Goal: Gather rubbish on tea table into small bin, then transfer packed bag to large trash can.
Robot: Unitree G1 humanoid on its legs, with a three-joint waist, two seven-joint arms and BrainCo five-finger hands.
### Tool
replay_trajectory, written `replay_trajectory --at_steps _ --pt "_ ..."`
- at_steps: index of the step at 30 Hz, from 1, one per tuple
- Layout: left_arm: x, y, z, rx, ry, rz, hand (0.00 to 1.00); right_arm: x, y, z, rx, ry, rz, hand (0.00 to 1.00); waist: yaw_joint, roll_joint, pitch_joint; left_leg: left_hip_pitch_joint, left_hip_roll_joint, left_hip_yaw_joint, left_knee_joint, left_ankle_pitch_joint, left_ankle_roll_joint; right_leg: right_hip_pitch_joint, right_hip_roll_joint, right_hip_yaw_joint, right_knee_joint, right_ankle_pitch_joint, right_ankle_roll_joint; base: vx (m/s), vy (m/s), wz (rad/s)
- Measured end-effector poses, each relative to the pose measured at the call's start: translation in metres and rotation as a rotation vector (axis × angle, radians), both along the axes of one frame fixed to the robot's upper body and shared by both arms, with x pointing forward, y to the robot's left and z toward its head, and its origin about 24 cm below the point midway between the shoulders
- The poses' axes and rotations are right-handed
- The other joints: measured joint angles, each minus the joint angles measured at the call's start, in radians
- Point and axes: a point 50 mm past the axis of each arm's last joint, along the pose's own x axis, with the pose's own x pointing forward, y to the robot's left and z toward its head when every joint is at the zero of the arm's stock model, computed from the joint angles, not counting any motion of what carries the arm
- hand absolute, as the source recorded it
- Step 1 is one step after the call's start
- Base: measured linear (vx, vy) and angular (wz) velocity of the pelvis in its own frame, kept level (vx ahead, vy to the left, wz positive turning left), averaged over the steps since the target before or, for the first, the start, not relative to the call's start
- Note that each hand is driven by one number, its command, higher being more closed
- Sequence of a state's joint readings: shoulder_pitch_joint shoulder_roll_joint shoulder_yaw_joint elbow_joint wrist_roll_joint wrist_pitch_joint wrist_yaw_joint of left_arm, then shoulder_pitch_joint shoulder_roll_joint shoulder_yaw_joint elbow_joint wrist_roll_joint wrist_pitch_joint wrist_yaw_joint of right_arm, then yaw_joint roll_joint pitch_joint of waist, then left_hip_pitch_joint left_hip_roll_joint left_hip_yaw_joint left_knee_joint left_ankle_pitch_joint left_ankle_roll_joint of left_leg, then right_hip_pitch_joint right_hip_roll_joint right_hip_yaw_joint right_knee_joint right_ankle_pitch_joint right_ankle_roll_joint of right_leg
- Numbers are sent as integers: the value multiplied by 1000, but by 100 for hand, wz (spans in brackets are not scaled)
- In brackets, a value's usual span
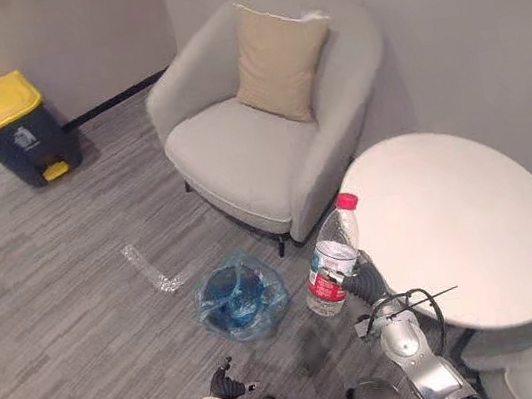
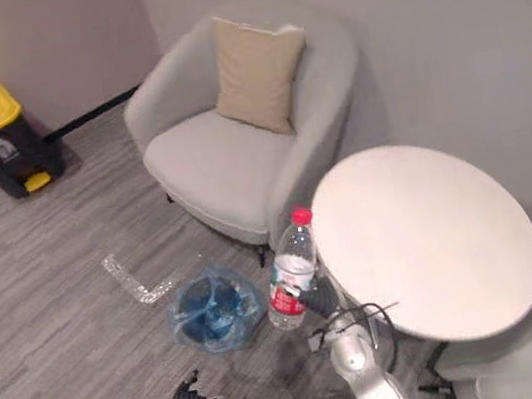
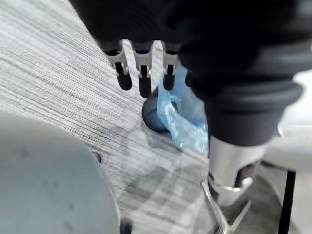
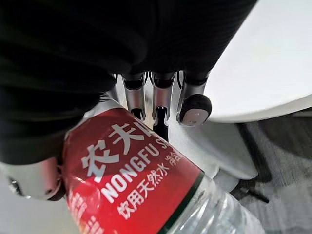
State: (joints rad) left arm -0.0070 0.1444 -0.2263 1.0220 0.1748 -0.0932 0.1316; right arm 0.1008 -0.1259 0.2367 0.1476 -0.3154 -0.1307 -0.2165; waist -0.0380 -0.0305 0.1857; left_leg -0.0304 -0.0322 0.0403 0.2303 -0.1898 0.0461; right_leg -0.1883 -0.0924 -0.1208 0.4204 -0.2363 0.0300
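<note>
Your right hand (image 1: pixel 358 284) is closed tight around a water bottle (image 1: pixel 332 258). Its fingers (image 4: pixel 161 100) curl round the bottle's red label, and the thumb is on the other side. The bottle is see-through and has a red cap. It stands almost straight up, with the cap leaning a little toward the table. You hold it just off the near left edge of the round white table (image 1: pixel 457 225), not on top of it.

Your left hand (image 1: pixel 224 381) hangs low over the grey floor (image 1: pixel 53 324), down by the near edge of the head view. Its fingers (image 3: pixel 141 73) are loose and apart, and they hold nothing.

The small bin (image 3: pixel 152 114) sits on the floor between your two hands, a little farther out. It is near the bottle but does not touch it. A blue bag (image 1: pixel 209 310) lines it and puffs out over its rim.

An L-shaped mark of shiny tape is stuck on the floor to the left of the bin. Behind the bin stands a grey armchair (image 1: pixel 239 158) with a tan cushion (image 1: pixel 282 55) leaning on its back. The chair is right next to the far left edge of the table.

The big trash can (image 1: pixel 12 128) is dark with a yellow lid. It stands by the wall in the far left corner, well away from the bin.
</note>
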Motion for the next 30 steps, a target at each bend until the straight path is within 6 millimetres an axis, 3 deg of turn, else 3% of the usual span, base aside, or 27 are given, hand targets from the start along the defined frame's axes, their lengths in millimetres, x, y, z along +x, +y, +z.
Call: replay_trajectory --at_steps 2,3,6,8,9,12,13,14,16,17,20,25,30 --pt "0 0 0 0 3 0 0 -1 -2 -1 -4 5 -6 100 0 -13 -6 8 -29 -33 14 -4 -9 8 3 4 -114 112 -12 292 -96 96" --pt "-2 -6 -2 -17 7 4 0 0 -10 -1 -21 5 -24 100 9 38 -3 9 -7 -52 14 -14 -30 39 15 -24 -142 126 -18 284 -74 62" --pt "-2 -9 -2 -27 4 11 0 3 -13 2 -35 -10 -17 100 19 61 -4 21 15 -50 -5 -17 -46 57 31 -40 -158 127 -19 240 -68 25" --pt "-2 -9 -2 -27 7 11 0 4 -15 4 -37 -17 -25 100 17 58 -2 35 28 -43 9 -20 -80 111 38 -59 -186 127 -20 228 -50 34" --pt "-2 -10 -2 -29 8 9 0 5 -18 5 -38 -23 -38 100 16 52 1 24 31 -27 64 -26 -107 132 34 -71 -189 127 -20 154 3 44" --pt "4 -16 0 -45 -13 5 0 6 -25 9 -63 -40 -45 100 16 37 9 -84 49 93 318 -29 -126 210 6 -99 -241 127 -21 131 48 44" --pt "6 -16 1 -44 -21 -1 0 7 -26 10 -71 -46 -45 100 22 33 11 -123 104 171 380 -62 -89 227 3 -104 -255 127 -21 116 119 36" --pt "8 -17 2 -46 -29 -7 0 9 -26 12 -70 -56 -50 100 23 50 11 -150 192 235 330 -55 -73 235 8 -124 -245 126 -19 117 137 31" --pt "9 -18 3 -49 -33 -6 0 8 -29 11 -76 -53 -58 100 22 59 22 -142 235 247 235 -12 -82 260 4 -137 -230 101 17 88 137 33" --pt "9 -15 3 -42 -38 -3 0 6 -26 8 -68 -41 -59 100 29 33 13 -121 194 246 205 -14 -82 257 -20 -134 -226 85 36 102 184 30" --pt "8 -7 3 -17 -28 -3 0 7 -20 9 -47 -43 -51 100 28 12 5 -101 128 220 121 -7 -71 258 -59 -130 -235 86 36 106 162 38" --pt "4 1 2 6 -8 2 0 8 -9 6 -61 -33 -10 100 30 15 4 -42 85 231 23 20 -46 256 -88 -82 -212 90 43 30 78 4" --pt "5 2 2 4 -11 11 0 20 3 -1 -102 -3 51 100 30 33 18 -56 94 281 -7 40 -51 171 -84 -19 -161 93 48 -28 8 -32"
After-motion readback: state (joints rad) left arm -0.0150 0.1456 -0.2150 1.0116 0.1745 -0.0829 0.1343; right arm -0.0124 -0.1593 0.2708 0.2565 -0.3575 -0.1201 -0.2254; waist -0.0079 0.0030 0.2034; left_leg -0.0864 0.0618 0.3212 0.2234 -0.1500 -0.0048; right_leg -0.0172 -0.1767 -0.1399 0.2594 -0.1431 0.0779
